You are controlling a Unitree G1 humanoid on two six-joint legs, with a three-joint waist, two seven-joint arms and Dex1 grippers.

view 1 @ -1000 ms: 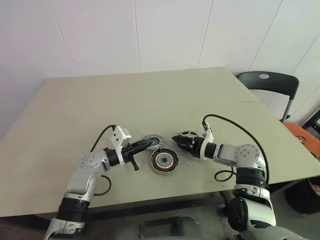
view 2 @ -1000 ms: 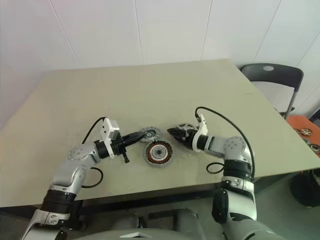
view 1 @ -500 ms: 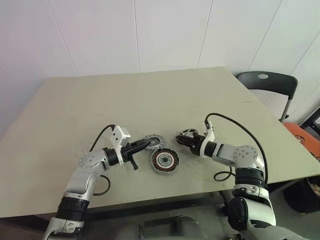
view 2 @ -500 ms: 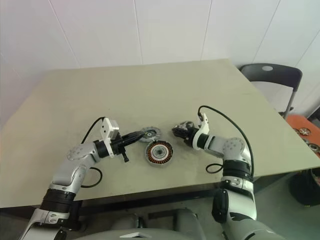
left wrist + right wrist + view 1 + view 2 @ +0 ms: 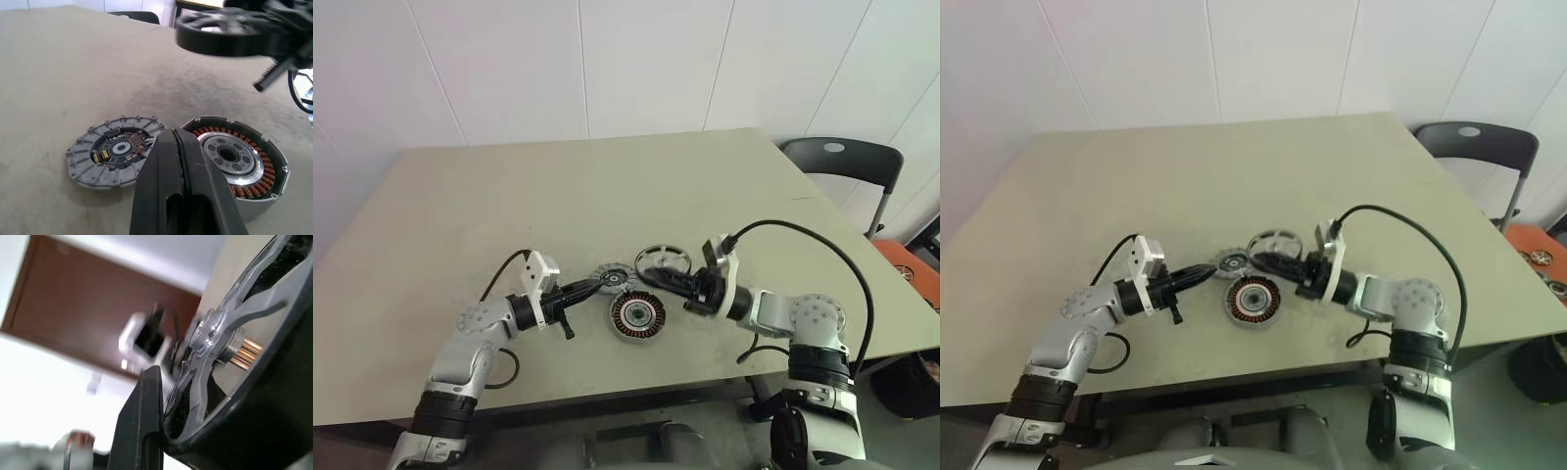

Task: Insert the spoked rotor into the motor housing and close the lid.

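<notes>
The motor housing [image 5: 638, 317] sits nearest on the table [image 5: 460, 206], windings up. Beside it the left gripper [image 5: 599, 284] is clenched empty at the lid [image 5: 613, 277]. Just beyond the housing, the right gripper [image 5: 658, 279] clamps the spoked rotor [image 5: 663, 261], held aloft.

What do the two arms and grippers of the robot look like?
Both arms are silver-grey with black joint bands and round caps. The left gripper and right gripper have two black fingers each. A white block sits on each wrist, with a black cable looping back from it.
</notes>
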